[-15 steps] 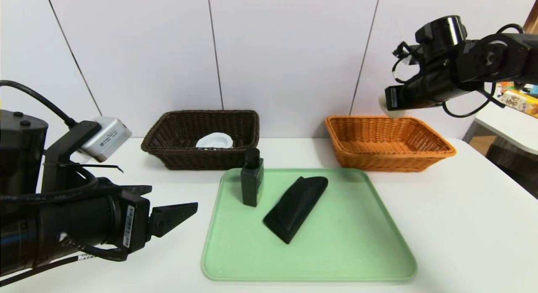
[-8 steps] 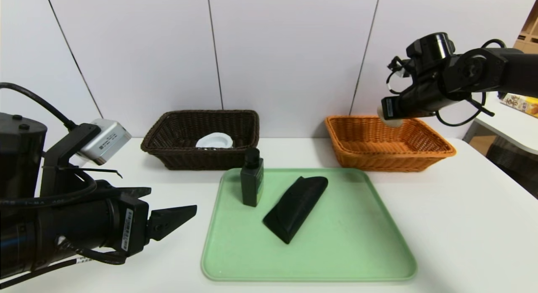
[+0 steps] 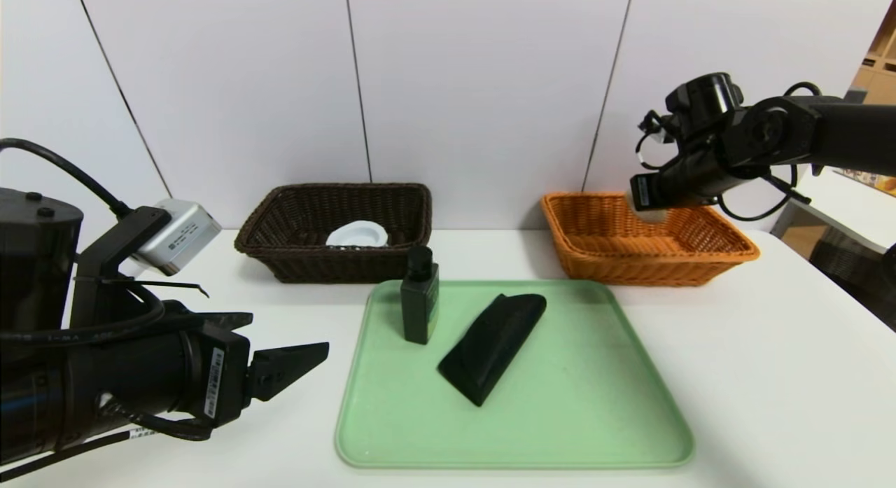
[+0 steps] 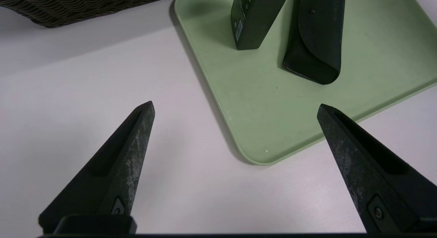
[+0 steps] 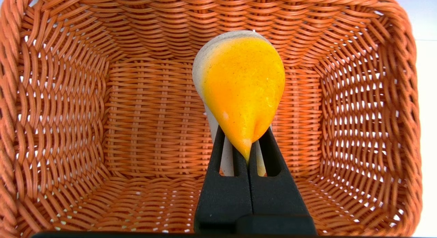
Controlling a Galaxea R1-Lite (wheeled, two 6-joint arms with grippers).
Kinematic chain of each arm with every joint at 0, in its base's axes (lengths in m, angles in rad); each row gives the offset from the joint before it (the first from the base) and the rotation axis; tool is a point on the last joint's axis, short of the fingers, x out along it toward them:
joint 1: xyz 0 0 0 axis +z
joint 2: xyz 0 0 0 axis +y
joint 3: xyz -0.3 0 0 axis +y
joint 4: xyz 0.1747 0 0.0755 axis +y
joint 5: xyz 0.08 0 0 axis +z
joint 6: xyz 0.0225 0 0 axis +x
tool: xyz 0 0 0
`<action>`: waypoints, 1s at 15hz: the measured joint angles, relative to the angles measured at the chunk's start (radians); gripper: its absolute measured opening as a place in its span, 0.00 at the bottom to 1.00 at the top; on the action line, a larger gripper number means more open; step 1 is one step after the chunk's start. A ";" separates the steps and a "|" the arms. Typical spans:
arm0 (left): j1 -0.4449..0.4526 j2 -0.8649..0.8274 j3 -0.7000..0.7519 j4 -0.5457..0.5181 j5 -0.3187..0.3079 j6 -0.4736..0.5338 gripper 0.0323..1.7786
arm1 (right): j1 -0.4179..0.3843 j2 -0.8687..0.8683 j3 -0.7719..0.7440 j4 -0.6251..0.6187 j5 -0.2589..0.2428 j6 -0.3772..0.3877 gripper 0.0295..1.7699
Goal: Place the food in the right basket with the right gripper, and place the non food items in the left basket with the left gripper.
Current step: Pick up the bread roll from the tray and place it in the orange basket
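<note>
My right gripper (image 5: 243,134) is shut on the food, a small bun (image 5: 242,87) with a yellow-orange top, squeezed between the jaws. It hangs over the inside of the orange right basket (image 3: 728,248), seen from above as the basket (image 5: 68,105) in the right wrist view. My left gripper (image 4: 235,106) stands open low over the table, left of the tray, holding nothing. A dark green bottle (image 3: 420,302) stands upright and a black glasses case (image 3: 493,346) lies on the green tray (image 3: 595,418). The white dish (image 3: 357,234) lies in the dark brown left basket (image 3: 280,253).
Both baskets stand at the back of the white table against the wall. A side table with boxes sits at the far right (image 3: 840,208). The tray's near corner (image 4: 259,159) lies between my left fingers in the left wrist view.
My right arm has come down and slightly left, lowering the bun from above the basket's far rim to just over its inside. The left arm has stayed put.
</note>
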 joint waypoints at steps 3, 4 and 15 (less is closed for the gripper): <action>0.000 0.003 0.001 0.000 0.000 0.001 0.95 | -0.003 0.024 0.000 0.000 -0.006 0.002 0.01; 0.000 0.003 0.001 0.000 0.000 0.001 0.95 | -0.002 0.032 0.000 0.000 -0.009 0.002 0.01; 0.000 0.013 0.002 0.000 0.000 0.000 0.95 | -0.001 0.066 0.000 -0.007 -0.015 -0.002 0.47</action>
